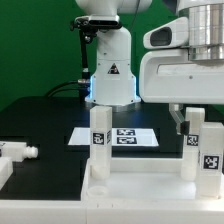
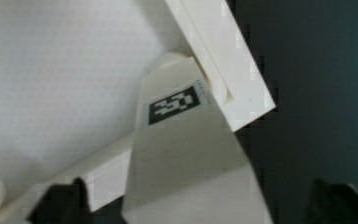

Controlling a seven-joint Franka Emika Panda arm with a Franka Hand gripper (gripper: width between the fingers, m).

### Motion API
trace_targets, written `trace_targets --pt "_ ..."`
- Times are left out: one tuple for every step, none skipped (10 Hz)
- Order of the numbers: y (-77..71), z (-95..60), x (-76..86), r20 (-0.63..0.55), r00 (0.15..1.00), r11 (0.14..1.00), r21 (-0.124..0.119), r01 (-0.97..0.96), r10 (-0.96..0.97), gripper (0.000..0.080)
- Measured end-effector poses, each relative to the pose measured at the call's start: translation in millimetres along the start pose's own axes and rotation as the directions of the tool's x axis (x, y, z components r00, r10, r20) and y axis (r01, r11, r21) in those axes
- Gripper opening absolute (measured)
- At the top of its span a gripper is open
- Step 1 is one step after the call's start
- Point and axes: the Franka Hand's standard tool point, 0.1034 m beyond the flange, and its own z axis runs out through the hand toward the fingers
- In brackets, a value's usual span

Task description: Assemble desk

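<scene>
Pincer (image 1: pixel 196 118) state first: its two dark fingers hang below the big white wrist housing at the exterior view's right, straddling the top of an upright white leg (image 1: pixel 194 140), but whether they are pressing that leg or standing just off it cannot be told. In the wrist view the dark fingertips (image 2: pixel 60 203) appear on either side of a tagged white leg, still too blurred to settle contact.

Largest in the scene is the white robot arm (image 1: pixel 110 60), its base standing at the far middle of the black bench (image 1: pixel 40 120). In front of the base lies the flat marker board (image 1: pixel 122 136), printed with black-and-white tags.

Nearest the camera sits the desk's white rimmed tabletop (image 1: pixel 140 195), lying flat on the bench. Three upright legs rise from it: one at its far corner toward the exterior view's left (image 1: pixel 99 135), the one under the pincer, and another at the right edge (image 1: pixel 211 155), each carrying a square tag.

A loose white leg (image 1: pixel 20 151) lies on its side on the bench at the exterior view's left, well apart from the tabletop.
</scene>
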Motion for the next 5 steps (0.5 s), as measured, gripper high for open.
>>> trace_targets --pt "-0.2 0.0 -0.1 0.000 0.999 0.999 0.000 -0.047 0.047 0.0526" --pt "-0.3 0.0 -0.3 0.000 0.992 0.992 0.001 -0.125 0.125 0.0386" --pt "1.1 0.2 0.0 0.001 0.979 0.979 -0.002 -0.206 0.206 0.0286" --pt "1.8 0.5 -0.4 0.002 0.941 0.941 -0.006 -0.339 0.339 0.0288" --pt "3.1 0.7 -0.4 -0.001 0.886 0.886 -0.008 -0.463 0.463 0.0288"
